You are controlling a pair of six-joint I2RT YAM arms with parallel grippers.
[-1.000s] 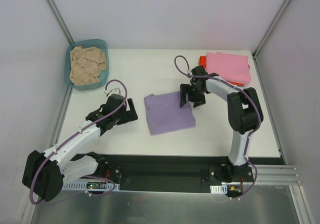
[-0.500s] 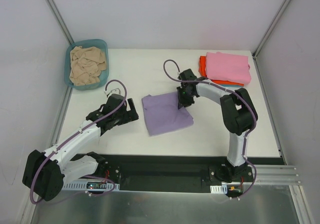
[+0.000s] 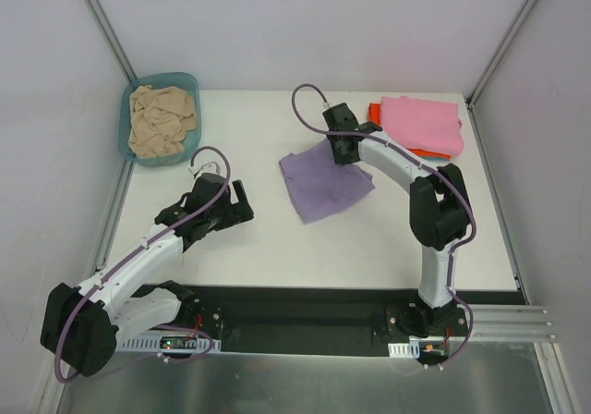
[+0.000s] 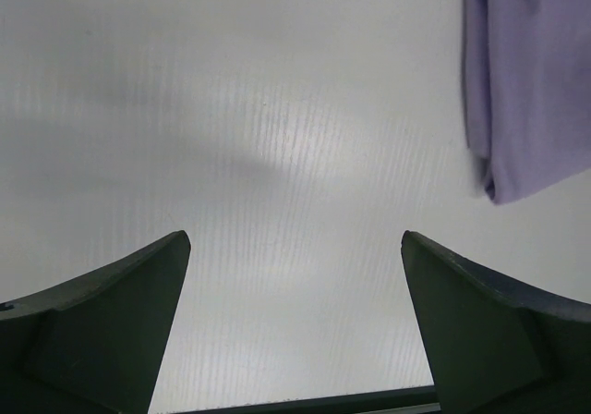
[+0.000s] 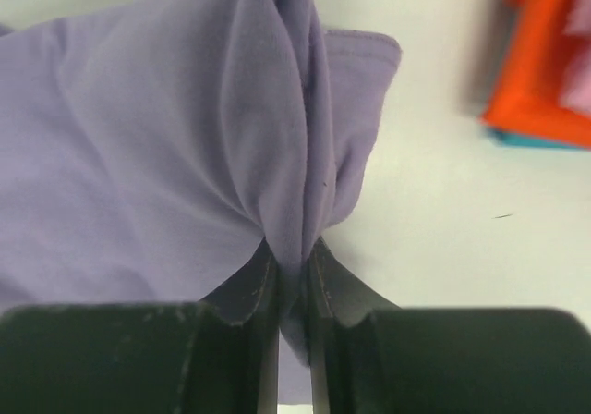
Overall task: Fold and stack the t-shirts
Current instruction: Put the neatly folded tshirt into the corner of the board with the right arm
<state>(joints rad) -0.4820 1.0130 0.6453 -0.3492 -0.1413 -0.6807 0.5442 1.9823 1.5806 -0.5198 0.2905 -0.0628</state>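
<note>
A folded lavender-purple t-shirt (image 3: 325, 185) lies mid-table with its far edge lifted. My right gripper (image 3: 338, 151) is shut on that edge, and the cloth (image 5: 185, 146) bunches between its fingers (image 5: 247, 280) in the right wrist view. At the back right a pink t-shirt (image 3: 421, 124) tops a stack over an orange-red one (image 3: 374, 112), with a teal edge (image 5: 526, 139) under the orange (image 5: 545, 63). My left gripper (image 3: 231, 203) hovers open over bare table to the left of the purple shirt (image 4: 531, 81), holding nothing. A crumpled beige t-shirt (image 3: 162, 120) lies in the basin.
A teal plastic basin (image 3: 189, 84) stands at the back left corner. The white table (image 3: 277, 248) ends at a black rail along its near edge. Walls with metal struts close in the left, back and right sides.
My right gripper closed on the purple shirt's far edge, then lifted it and dragged the shirt toward the back right. The left arm stayed almost still.
</note>
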